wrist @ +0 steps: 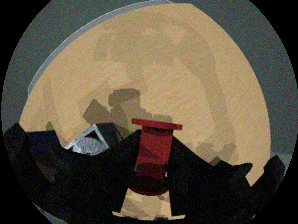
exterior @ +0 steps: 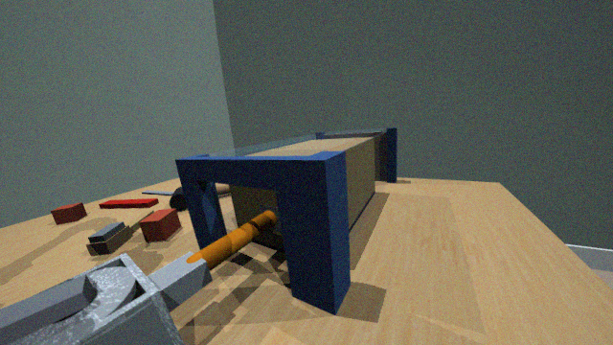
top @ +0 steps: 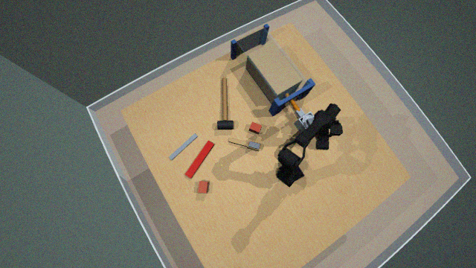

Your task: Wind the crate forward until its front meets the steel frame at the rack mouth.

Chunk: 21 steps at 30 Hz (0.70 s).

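Observation:
The beige crate point(top: 275, 68) point(exterior: 360, 187) sits flat inside the cubby. Its front stands a gap behind the blue frame point(top: 297, 96) point(exterior: 313, 225) at the mouth. An orange strap point(top: 293, 102) point(exterior: 235, 243) runs from the crate's front to the grey winch point(top: 306, 118) point(exterior: 131, 323) point(wrist: 89, 144). The winch handle's grey arm point(exterior: 50, 298) reaches over the winch top; its key end is not plainly visible. My gripper point(wrist: 153, 135) is shut on the handle's upright red grip point(wrist: 156, 142), beside the winch. The black arm hides the grip in the top view.
A hammer point(top: 224, 100), a grey bar point(top: 183, 147), a red bar point(top: 199, 159), two red blocks point(top: 255, 127) point(top: 203, 187) and a small tool with a grey block point(top: 253, 145) lie left of the arm. A second blue frame point(top: 233, 50) point(exterior: 392, 155) stands at the cubby's far end.

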Available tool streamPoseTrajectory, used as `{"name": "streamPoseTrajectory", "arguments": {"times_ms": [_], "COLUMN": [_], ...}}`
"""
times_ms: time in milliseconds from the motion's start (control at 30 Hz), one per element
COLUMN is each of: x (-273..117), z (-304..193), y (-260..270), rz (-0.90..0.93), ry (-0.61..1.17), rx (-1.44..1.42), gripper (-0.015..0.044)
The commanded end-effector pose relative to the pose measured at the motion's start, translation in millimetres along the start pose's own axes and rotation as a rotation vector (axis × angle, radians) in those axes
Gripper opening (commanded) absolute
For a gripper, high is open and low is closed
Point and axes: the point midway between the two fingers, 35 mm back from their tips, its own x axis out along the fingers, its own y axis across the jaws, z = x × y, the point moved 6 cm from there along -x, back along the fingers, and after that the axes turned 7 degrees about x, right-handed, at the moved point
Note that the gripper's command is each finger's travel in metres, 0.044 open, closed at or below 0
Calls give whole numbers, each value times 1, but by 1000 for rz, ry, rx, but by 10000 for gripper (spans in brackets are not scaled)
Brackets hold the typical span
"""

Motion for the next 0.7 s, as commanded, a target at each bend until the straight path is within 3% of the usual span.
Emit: {"name": "streamPoseTrajectory", "arguments": {"times_ms": [0,667], "x": [5,13], "z": [7,22], "y": [9,32], "rz": [12,14], "ry": [-9,-10], "rx": [4,4], "gripper": [0,0]}}
